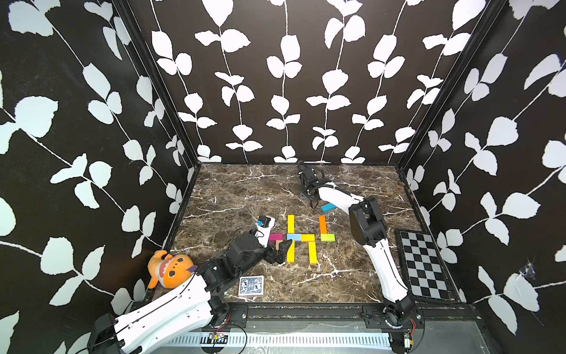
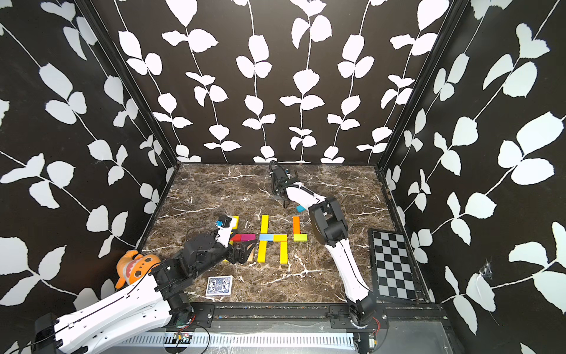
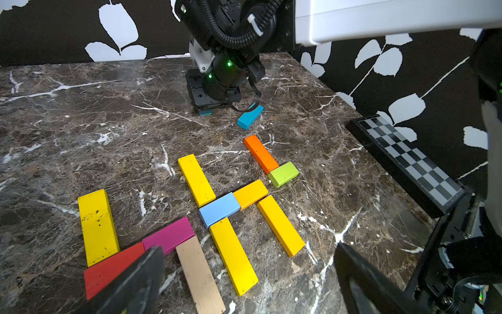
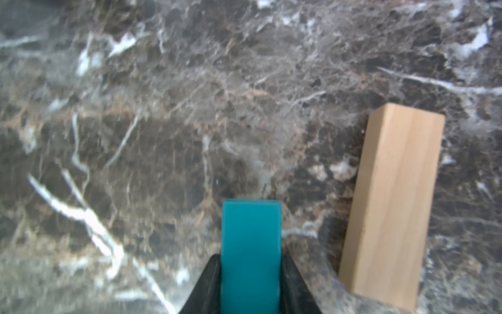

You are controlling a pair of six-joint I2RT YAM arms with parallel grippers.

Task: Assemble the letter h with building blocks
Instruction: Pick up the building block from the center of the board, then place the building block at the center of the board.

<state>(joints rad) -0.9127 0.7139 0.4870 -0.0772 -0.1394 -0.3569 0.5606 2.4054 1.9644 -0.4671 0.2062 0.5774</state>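
With twelve o'clock at the back wall, the letter h [image 1: 293, 237] lies flat at the middle of the table [image 1: 245, 190]. A pair of blocks [image 1: 323, 225] lies just beside it at three o'clock. A four-block group [image 3: 168, 235] lies just beside it at nine o'clock, partly under the left arm. A loose block [image 1: 327, 207] lies at one o'clock, partly under the right arm. Farther off at twelve o'clock, the gripped block [image 4: 251, 231] sits between the jaws of the right gripper [image 4: 250, 259], with another block [image 4: 391, 204] near it on the table. The checkerboard [image 1: 424, 266] lies along the edge at four o'clock. The playing card [image 1: 251, 285] lies at seven o'clock, and the plush toy [image 1: 170, 271] sits in the corner at eight o'clock.
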